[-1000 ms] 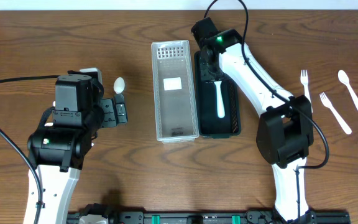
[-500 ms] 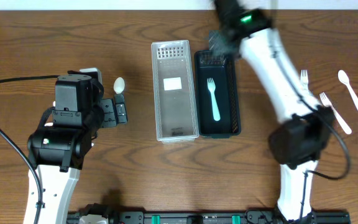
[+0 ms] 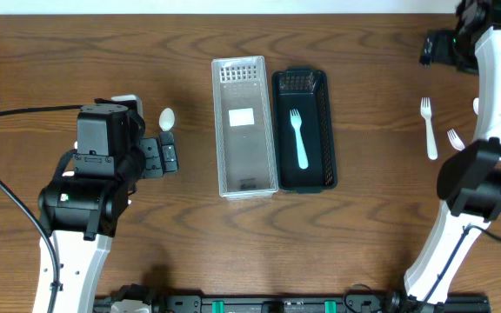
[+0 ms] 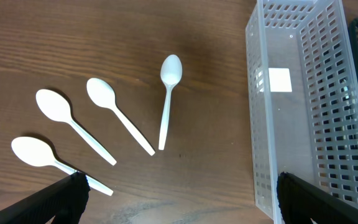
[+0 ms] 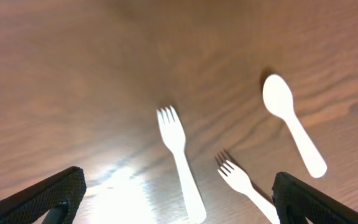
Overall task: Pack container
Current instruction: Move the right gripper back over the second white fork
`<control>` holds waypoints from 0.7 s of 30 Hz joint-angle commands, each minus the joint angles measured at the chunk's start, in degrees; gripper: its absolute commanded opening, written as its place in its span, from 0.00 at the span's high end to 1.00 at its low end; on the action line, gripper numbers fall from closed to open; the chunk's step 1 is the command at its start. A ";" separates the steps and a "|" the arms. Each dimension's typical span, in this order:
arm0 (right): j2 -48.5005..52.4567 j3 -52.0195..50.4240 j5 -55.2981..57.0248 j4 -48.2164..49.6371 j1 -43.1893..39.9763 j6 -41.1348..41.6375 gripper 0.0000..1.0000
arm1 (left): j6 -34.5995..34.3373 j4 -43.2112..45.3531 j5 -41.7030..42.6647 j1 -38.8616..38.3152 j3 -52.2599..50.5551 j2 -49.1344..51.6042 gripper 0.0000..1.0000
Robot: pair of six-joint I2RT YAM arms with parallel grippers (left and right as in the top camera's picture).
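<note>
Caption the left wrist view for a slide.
Open left claw hovering over four white spoons beside the clear basket on the wooden table.

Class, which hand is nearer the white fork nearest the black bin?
Right. The right hand is just beyond the fork; the left hand sits far past the clear bin.

right gripper [image 5: 178, 186]: seen spread wide, nothing clamped between the fingers [image 5: 42, 198]
long fork [image 5: 180, 158]: laid flat, midway between the two fingers, tines pointed away from them
second fork [image 5: 241, 180]: laid just beside the first, nearer the finger at the right edge of view
spoon [image 5: 291, 127]: laid beyond that same finger, bowl pointed away, apart from both forks
table [image 5: 73, 74]: brown wood, blurred, glare seen near the other finger
</note>
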 commanded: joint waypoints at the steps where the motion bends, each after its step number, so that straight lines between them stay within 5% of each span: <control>1: 4.00 -0.35 0.48 -1.14 -0.17 -2.34 0.01 | 0.79 -0.11 0.17 0.02 1.01 0.31 0.02; 21: 12.35 -4.57 -3.74 -5.27 -0.70 -10.99 0.02 | 0.79 -0.11 0.17 0.02 1.01 1.20 0.02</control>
